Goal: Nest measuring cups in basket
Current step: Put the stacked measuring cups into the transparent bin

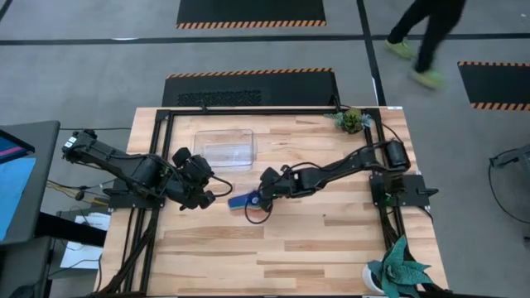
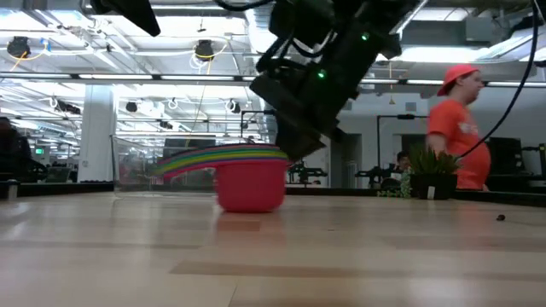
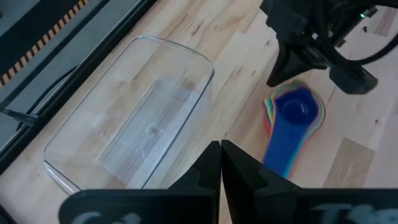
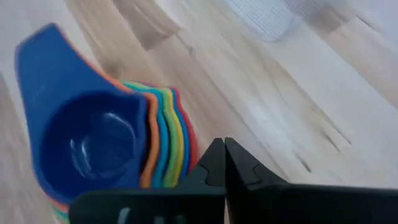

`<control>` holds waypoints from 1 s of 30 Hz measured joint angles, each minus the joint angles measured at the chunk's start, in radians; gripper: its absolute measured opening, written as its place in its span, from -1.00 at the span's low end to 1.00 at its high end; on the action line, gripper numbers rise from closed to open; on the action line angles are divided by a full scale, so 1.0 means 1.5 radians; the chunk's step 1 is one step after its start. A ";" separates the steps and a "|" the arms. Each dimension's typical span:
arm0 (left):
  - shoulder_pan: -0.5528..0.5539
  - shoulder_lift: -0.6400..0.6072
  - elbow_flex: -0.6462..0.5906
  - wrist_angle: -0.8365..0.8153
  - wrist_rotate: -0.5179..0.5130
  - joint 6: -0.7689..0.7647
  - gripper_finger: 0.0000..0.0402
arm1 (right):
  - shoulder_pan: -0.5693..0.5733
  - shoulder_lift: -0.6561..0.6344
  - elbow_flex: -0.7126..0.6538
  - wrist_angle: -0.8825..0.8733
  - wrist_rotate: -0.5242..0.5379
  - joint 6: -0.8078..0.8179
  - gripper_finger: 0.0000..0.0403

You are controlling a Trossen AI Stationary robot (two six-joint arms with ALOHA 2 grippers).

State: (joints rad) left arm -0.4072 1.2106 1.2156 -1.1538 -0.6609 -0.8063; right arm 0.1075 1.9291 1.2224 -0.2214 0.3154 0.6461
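The measuring cups (image 1: 243, 201) sat nested in one stack on the bare wood of the table (image 1: 315, 248), dark blue cup on top, the rims of the other colours fanned out beneath it and the red cup at the bottom, handles pointing towards the left arm's side. The stack stood in front of the basket (image 1: 225, 147), apart from it and not inside. The basket itself, clear plastic, lay empty near the far edge of the table.

The right gripper (image 1: 263, 199) hovered right at the stack, on the side opposite the handles, fingers pressed together and holding nothing; from the low camera it hung just above the rim of the cups (image 2: 243, 175). The left gripper (image 1: 201, 184) waited off to the left of the stack, fingers likewise closed on nothing.

Beyond the table, a person (image 2: 459, 128) in an orange shirt and red cap was there in the room.
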 joint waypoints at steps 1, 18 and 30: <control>0.000 0.000 0.000 0.000 0.000 0.001 -1.00 | 0.002 0.007 0.015 -0.008 0.001 0.000 -0.96; -0.029 0.000 0.000 -0.006 -0.005 0.022 -1.00 | 0.088 -0.007 0.087 -0.202 -0.022 0.018 -0.97; -0.030 -0.001 -0.001 -0.007 -0.022 0.028 -1.00 | 0.082 0.038 0.083 -0.139 -0.036 0.009 -0.95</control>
State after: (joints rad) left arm -0.4515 1.2098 1.2148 -1.1645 -0.6937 -0.7640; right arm 0.2308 1.9858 1.3472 -0.4305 0.2614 0.6601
